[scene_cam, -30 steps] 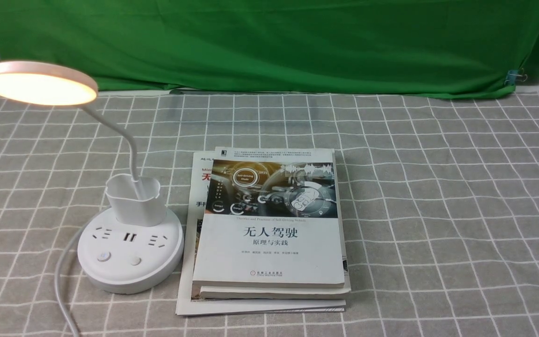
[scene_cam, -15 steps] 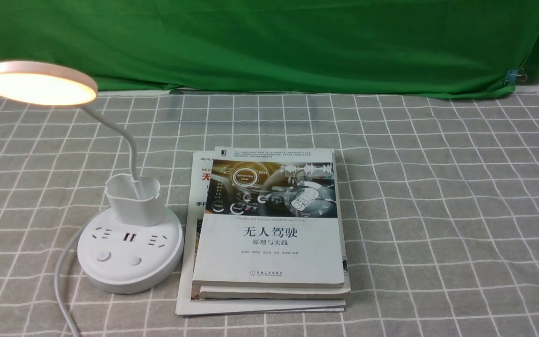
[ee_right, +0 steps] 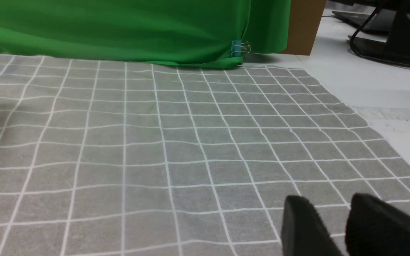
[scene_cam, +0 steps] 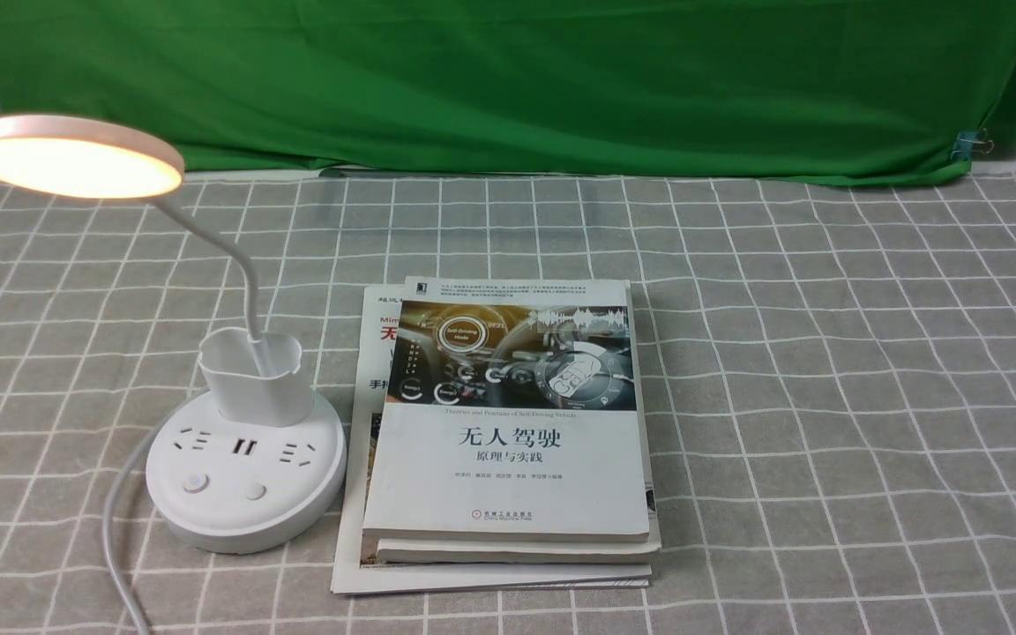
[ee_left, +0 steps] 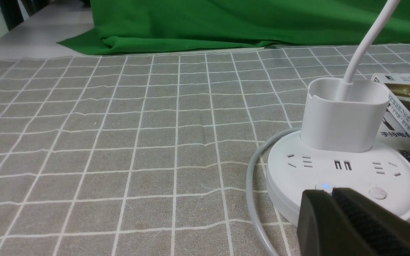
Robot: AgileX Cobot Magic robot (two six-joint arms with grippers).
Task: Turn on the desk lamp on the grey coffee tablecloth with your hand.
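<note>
Shut tip to tip at the left gripper (ee_left: pixel 327 193), with nothing held; parted a little at the right gripper (ee_right: pixel 329 199), also without a load. Apart from the desk lamp (scene_cam: pixel 265 397) at the left gripper, going by the front view. Further out, stands upright towards the left edge of the grey coffee tablecloth (scene_cam: pixel 825 397), nearer the near edge than the far one, just beside the books (scene_cam: pixel 508 476). Glows at the disc head (scene_cam: pixel 76 159), so looks finished as a task. Best now, by judgement: hold off the blue-lit button (scene_cam: pixel 196 483), since another press could switch off the light. For any parking move, lift first, draw back towards the near left corner, and keep clear of the grey cord (scene_cam: pixel 115 547) and bendy neck (scene_cam: pixel 239 251).
</note>
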